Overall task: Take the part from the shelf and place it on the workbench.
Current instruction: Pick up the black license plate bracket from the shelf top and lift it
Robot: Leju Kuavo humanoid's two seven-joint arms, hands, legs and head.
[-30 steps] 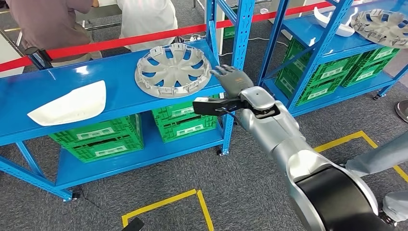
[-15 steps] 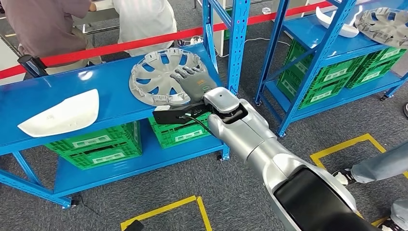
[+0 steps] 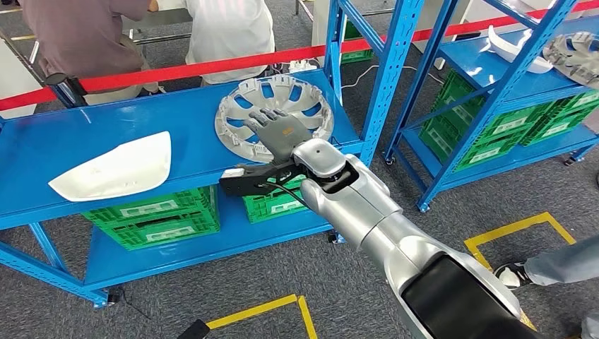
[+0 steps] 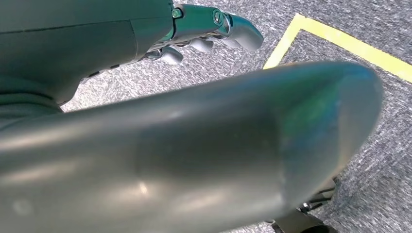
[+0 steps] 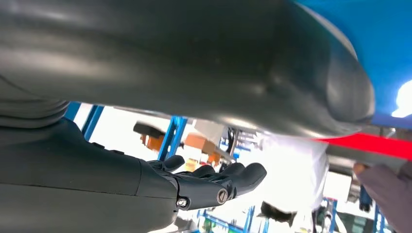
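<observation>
R hand (image 3: pixel 277 134) hovers over hubcap (image 3: pixel 275 116) on shelf (image 3: pixel 106 134), fingers spread, empty — lining up grab. L hand (image 4: pixel 204 34) idle, fingers loosely curled, empty.

Two grey wheel covers (image 3: pixel 311 99) on view: one on the near blue rack (image 3: pixel 184 141), the other wheel cover (image 3: pixel 576 53) on the far rack (image 3: pixel 466 56). Two blue racks in all. Two white curved panels, one near panel (image 3: pixel 113 169) and one far panel (image 3: pixel 512 42), again one to each rack. Four green crates (image 3: pixel 152 215) on the near rack's lower shelf; more stacked crates (image 3: pixel 487 134) under the far rack, number unclear. One red barrier tape (image 3: pixel 212 65). Two people (image 3: pixel 226 28) sitting behind it, plus a third person's leg (image 3: pixel 558 265) at the frame's edge. Two yellow floor outlines (image 3: pixel 516 227).
</observation>
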